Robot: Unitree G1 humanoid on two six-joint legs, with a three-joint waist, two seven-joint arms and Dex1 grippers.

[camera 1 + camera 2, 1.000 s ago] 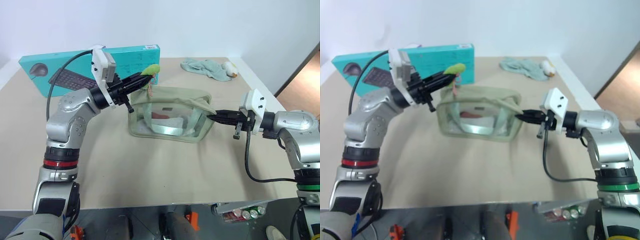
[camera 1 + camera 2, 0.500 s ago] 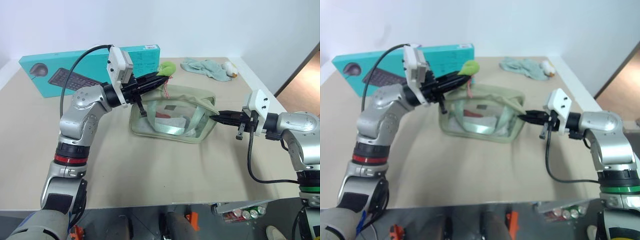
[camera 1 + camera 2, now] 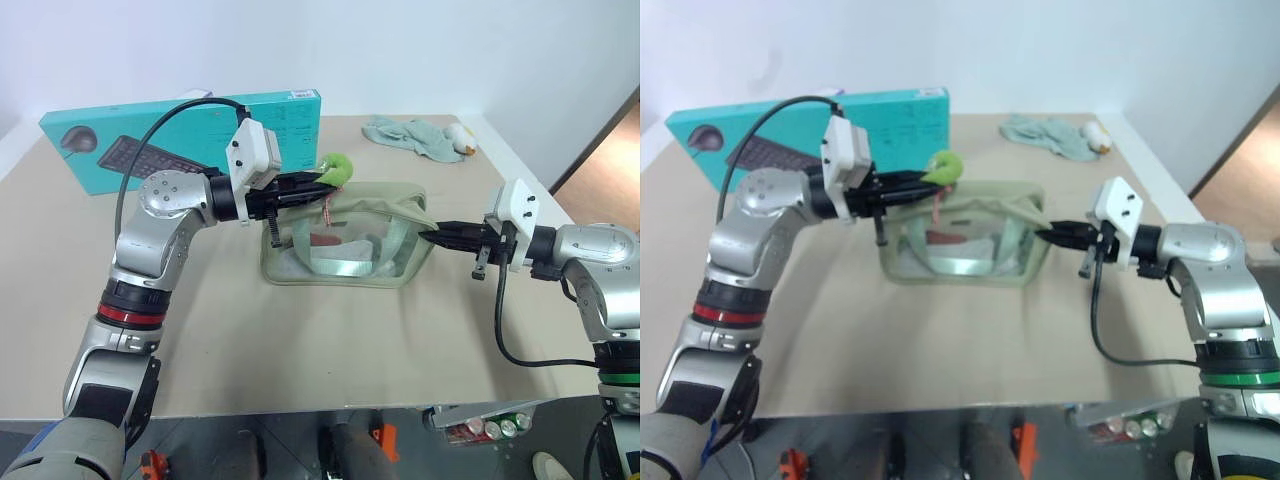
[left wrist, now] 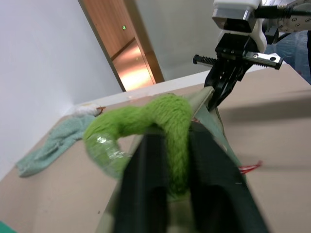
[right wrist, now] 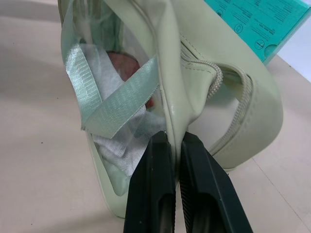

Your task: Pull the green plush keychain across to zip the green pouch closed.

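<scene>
Left claw [image 3: 322,184] pinching plush keychain [image 3: 337,169] above pouch [image 3: 350,235] on counter [image 3: 300,330]. Right claw [image 5: 176,145] pressed on pouch end. Zipper looks part open near right end; rest of pull remains.

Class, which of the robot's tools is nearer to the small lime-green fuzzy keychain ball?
Left. The left tool grips the lime-green fuzzy keychain ball between its fingers; the right tool pinches the sage-green fabric pouch at its opposite end.

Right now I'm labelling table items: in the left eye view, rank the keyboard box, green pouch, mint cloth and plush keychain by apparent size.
1. teal keyboard box
2. green pouch
3. mint cloth, farther back, so likely understated
4. green plush keychain
</scene>
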